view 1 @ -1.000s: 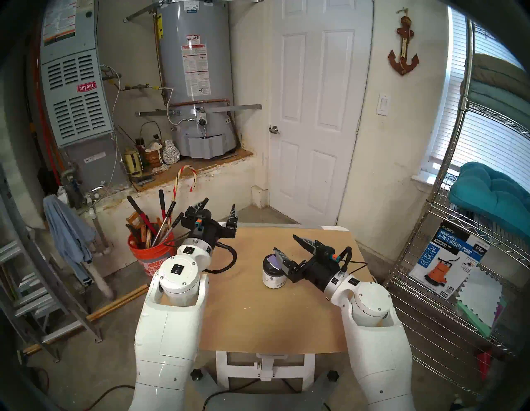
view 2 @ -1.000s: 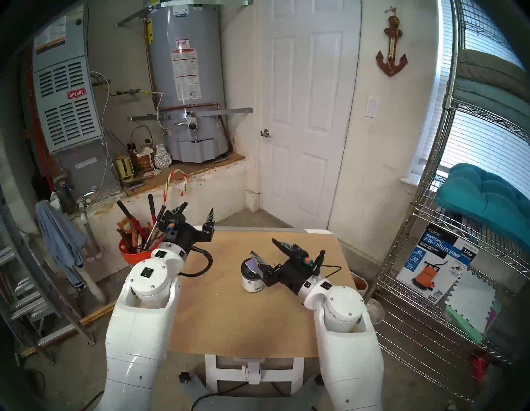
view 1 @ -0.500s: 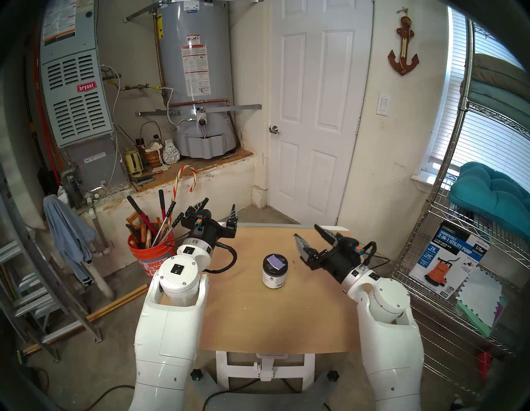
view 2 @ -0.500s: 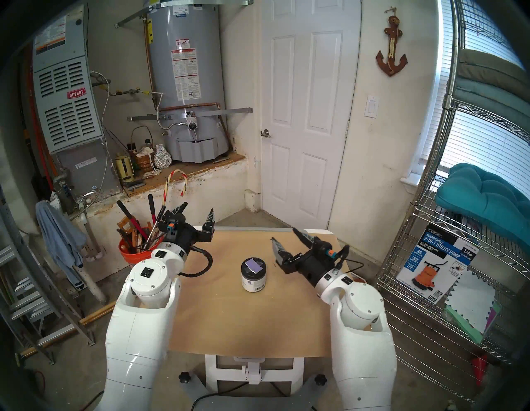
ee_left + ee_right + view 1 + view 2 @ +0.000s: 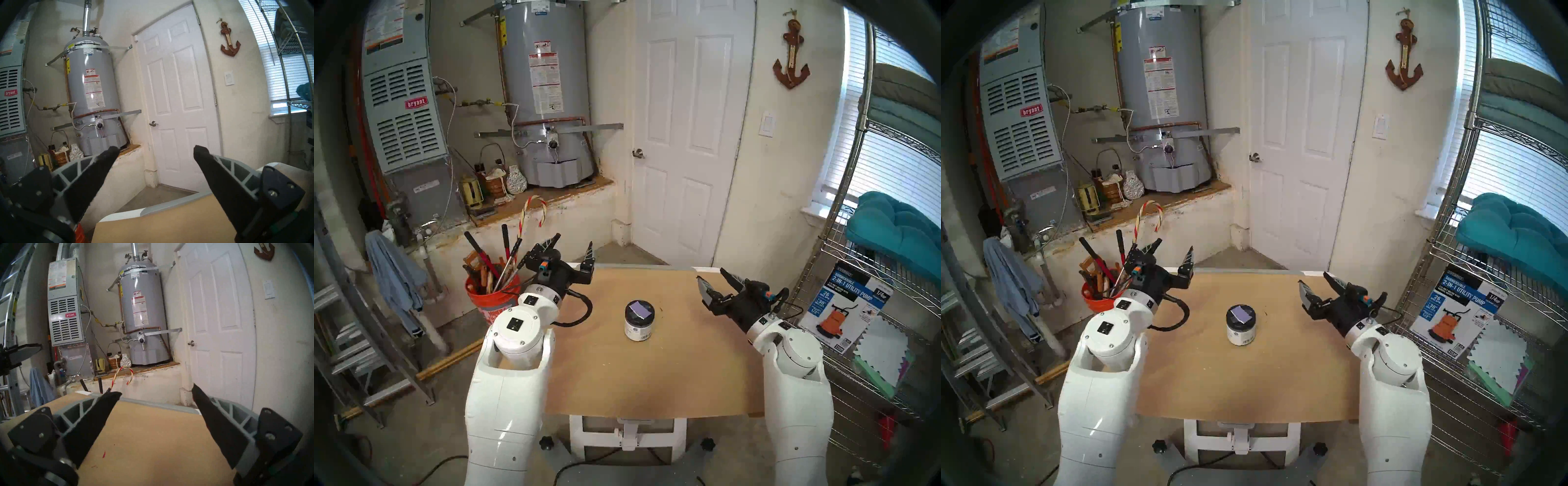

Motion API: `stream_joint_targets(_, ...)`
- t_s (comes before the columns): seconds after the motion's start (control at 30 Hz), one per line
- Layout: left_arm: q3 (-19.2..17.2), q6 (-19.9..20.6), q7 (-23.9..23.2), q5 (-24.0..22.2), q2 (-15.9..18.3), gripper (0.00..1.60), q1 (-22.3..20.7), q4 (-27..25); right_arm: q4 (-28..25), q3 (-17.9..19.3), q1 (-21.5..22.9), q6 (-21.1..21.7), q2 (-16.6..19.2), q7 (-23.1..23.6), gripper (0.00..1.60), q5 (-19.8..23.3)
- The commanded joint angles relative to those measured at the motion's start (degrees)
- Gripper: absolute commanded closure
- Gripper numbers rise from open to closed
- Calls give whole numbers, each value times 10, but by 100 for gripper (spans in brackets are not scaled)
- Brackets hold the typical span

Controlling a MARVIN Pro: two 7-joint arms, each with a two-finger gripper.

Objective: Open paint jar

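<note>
Both arms wear glossy white shells, each with a round white joint cap ringed by small screws and bearing a black rectangular marking. Behind the jaws of the left gripper (image 5: 574,245) and the right gripper (image 5: 711,273) sit black housings, each carrying a small orange-and-teal connector and a looping black cable. The fingers (image 5: 95,178) are black tapered wedges backed by grey triangular ribbing, bolted to black plates at the jaw roots.

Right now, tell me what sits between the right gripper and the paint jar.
Nothing: in the head views only bare table top separates the open right gripper from the paint jar, which stands alone with its lid on.
</note>
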Motion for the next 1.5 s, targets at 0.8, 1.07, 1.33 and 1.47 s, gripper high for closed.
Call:
stream_joint_targets(0.8, -16, -33, -173, -39, 26, 0, 248, -172, -3, -20, 38, -13, -4, 18, 0, 2)
stream_joint_targets(1.07, 49, -51, -117, -3, 3, 0, 298, -174, 3, -27, 43, -16, -8, 12, 0, -5)
stream_joint_targets(1.33, 48, -79, -28, 33, -3, 0, 319, -183, 4, -33, 45, -18, -8, 6, 0, -9)
stream_joint_targets(1.47, 42, -79, -22, 33, -6, 0, 324, -191, 3, -33, 45, -19, -8, 6, 0, -8)
